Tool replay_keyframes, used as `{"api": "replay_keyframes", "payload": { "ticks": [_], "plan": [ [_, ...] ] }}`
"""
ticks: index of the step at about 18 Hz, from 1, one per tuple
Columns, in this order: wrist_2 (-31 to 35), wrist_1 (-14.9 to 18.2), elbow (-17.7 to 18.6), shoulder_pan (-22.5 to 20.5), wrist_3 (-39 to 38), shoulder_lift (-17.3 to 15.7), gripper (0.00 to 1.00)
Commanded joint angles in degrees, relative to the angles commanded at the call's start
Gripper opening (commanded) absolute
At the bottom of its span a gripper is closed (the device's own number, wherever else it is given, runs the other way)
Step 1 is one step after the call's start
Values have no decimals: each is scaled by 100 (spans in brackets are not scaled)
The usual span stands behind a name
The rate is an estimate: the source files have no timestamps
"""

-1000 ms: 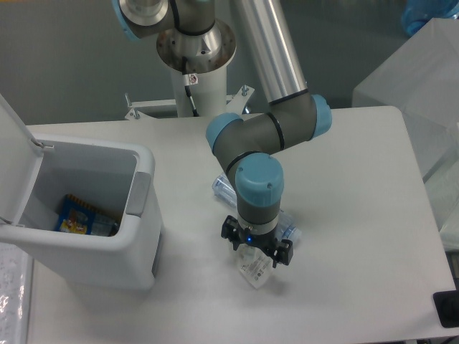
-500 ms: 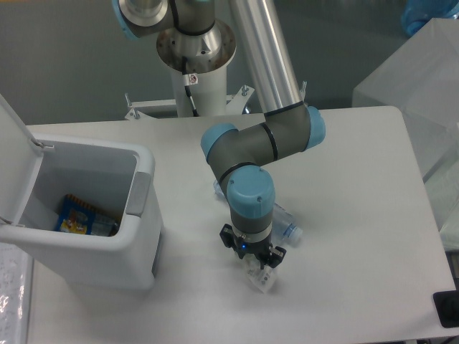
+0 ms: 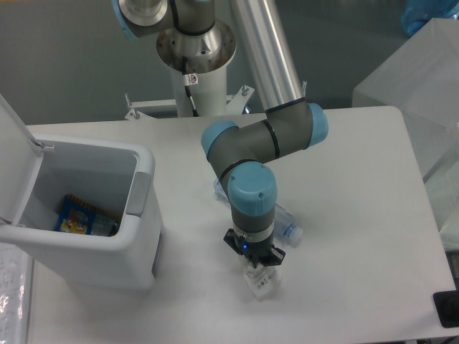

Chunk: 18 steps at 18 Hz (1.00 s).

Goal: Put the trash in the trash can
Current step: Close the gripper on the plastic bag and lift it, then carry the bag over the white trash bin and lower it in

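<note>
Gripper (image 3: 258, 264): pointed straight down at the desk, its jaws drawn in on the small crumpled clear wrapper with dark print (image 3: 261, 282); the wrapper lies on the surface directly beneath and juts out below the jaws. Whether the hold is firm cannot be confirmed from this view.

White desk (image 3: 351, 215): carries all items noted below.

White boxy plastic trash can with rounded corners (image 3: 107, 251): stands at the desk's left side, well apart from the gripper. Its hinged white lid (image 3: 13, 154) is raised, so the opening is clear. A blue printed packet (image 3: 79, 216) already lies inside. A grey latch panel (image 3: 138, 193) sits on the near rim.

Crushed clear plastic bottle with a bluish tint (image 3: 285, 228): lies on the desk just behind the gripper, partly hidden by the wrist.

Assessment: the step in hand appears to be the pick-up of the wrapper. Recommended: lift vertically before any sideways travel, as thin film slips easily; avoid nudging the bottle; clear the can's rim with margin, and release only over the middle of the opening.
</note>
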State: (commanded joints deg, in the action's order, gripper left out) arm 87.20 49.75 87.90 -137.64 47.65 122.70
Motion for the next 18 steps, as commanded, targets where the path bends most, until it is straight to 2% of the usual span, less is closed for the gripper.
{"api": "replay_keyframes", "payload": {
  "ticks": [3, 6, 11, 18],
  "plan": [
    [-132, 0, -325, 0, -300, 26, 8],
    [-650, -9, -580, -35, -606, 0, 7],
    [-1660, -9, -1046, -97, -1003, -351, 7],
    [-2522, -35, -1082, -97, -1169, -1063, 7]
  ]
}}
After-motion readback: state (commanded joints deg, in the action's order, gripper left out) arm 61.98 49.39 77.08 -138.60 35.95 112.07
